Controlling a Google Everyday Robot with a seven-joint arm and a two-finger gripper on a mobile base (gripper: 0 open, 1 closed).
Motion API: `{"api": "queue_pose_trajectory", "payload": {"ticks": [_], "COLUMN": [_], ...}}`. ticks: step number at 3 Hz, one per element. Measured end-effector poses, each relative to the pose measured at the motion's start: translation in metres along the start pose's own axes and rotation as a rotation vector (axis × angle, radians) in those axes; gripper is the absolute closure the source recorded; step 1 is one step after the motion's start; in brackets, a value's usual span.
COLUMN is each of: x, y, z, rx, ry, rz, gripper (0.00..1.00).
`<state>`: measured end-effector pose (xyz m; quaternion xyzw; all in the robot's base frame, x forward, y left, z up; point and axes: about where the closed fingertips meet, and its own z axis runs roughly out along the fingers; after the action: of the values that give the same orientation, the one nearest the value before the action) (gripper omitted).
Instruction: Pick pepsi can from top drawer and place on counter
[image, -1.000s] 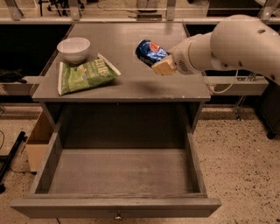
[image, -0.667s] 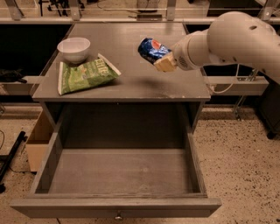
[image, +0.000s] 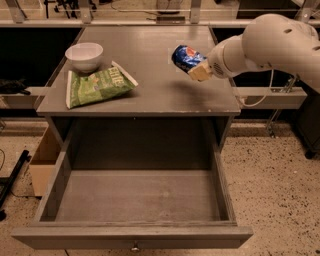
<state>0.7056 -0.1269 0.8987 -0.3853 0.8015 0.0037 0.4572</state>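
Note:
The pepsi can is blue with a round red-white-blue logo. It hangs tilted in the air above the right part of the counter. My gripper comes in from the right on a white arm and is shut on the can, with a tan finger pad showing under it. The can casts a shadow on the counter below. The top drawer is pulled fully open in front of the cabinet, and its flat bottom holds nothing. A small knob shows on its front panel.
A white bowl stands at the counter's back left. A green chip bag lies in front of it. A cardboard box sits on the speckled floor left of the cabinet. A rail with a white cable runs to the right.
My gripper has carried the can a little to the right over the counter. The bowl, the bag and the drawer have not moved.

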Motion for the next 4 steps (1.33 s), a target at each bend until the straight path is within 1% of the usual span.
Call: {"api": "queue_pose_trajectory", "payload": {"ticks": [1, 2, 3, 4], "x": [0.018, 0.032, 0.023, 0.007], "y": [-0.002, 0.036, 0.036, 0.028], "z": [-0.005, -0.019, -0.015, -0.001], "rx": [0.001, -0.056, -0.060, -0.059], "ry": [0.013, 0.001, -0.002, 0.002], "rz": [0.024, 0.028, 0.016, -0.004], "gripper": [1.00, 1.00, 1.00, 1.00]}}
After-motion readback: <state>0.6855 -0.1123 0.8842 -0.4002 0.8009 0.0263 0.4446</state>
